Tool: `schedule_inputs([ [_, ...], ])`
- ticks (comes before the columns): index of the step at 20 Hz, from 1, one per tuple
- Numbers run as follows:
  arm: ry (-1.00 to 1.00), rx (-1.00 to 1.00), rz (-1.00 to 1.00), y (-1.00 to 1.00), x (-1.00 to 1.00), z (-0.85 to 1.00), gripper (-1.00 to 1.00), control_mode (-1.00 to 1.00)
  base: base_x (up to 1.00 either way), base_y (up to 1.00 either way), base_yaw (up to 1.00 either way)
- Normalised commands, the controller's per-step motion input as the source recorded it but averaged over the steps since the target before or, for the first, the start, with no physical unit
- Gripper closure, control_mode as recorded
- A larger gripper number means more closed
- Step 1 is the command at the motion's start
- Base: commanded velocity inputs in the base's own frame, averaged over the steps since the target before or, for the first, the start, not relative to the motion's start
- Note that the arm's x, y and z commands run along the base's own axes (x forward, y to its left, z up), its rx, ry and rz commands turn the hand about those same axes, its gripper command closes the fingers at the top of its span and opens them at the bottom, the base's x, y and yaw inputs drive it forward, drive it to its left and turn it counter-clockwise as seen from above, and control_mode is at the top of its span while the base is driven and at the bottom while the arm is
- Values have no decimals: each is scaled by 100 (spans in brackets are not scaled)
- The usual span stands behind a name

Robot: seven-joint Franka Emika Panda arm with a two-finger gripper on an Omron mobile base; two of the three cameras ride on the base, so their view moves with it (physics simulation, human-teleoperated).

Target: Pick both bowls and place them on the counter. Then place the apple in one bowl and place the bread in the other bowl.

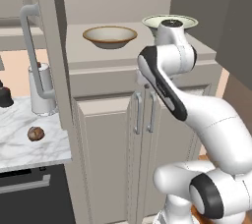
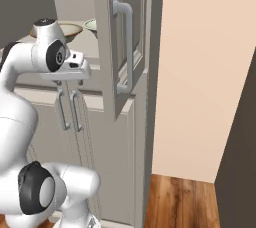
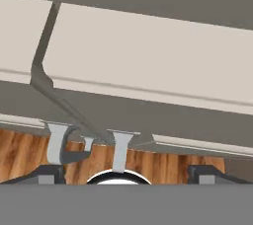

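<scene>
Since both bowls [image 1: 110, 36] sit on the shelf [image 1: 98, 56], our gripper [image 3: 126, 170] (jaws spread, nothing held) faces the cabinet doors [image 3: 148, 56]

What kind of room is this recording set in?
A simulated home kitchen, most likely. Beige cupboards with grey handles stand under a shelf holding a tan bowl and a pale bowl, and a marble counter carries a bread roll.

The tan bowl [image 1: 110, 37] looks glazed, its golden-brown rim smooth. The surface [image 1: 29, 144] is polished white marble with grey veins. The bread [image 1: 35, 133] looks rough and matt. Cabinet doors [image 1: 108, 154] are matt beige, handles [image 1: 138, 112] satin grey metal. The floor [image 2: 185, 202] is grained wood.
</scene>
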Motion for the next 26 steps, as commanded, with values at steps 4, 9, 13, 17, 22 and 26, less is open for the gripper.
schedule_inputs([
  [4, 0, -26, 4, 4, 1, 45, -100, -100, 0, 0, 0],
  [9, 1, -21, 5, -11, 3, 39, -100, -100, 0, 0, 0],
  [13, 4, -18, 9, -27, 5, 34, -100, -100, 0, 0, 0],
  [17, 2, -14, 10, -34, -1, 19, -100, -100, 0, 0, 0],
  [22, -4, -10, 10, -5, 1, 29, -100, -100, 0, 0, 0],
  [26, -12, -8, 16, -5, 6, 25, -100, -100, 0, 0, 0],
])
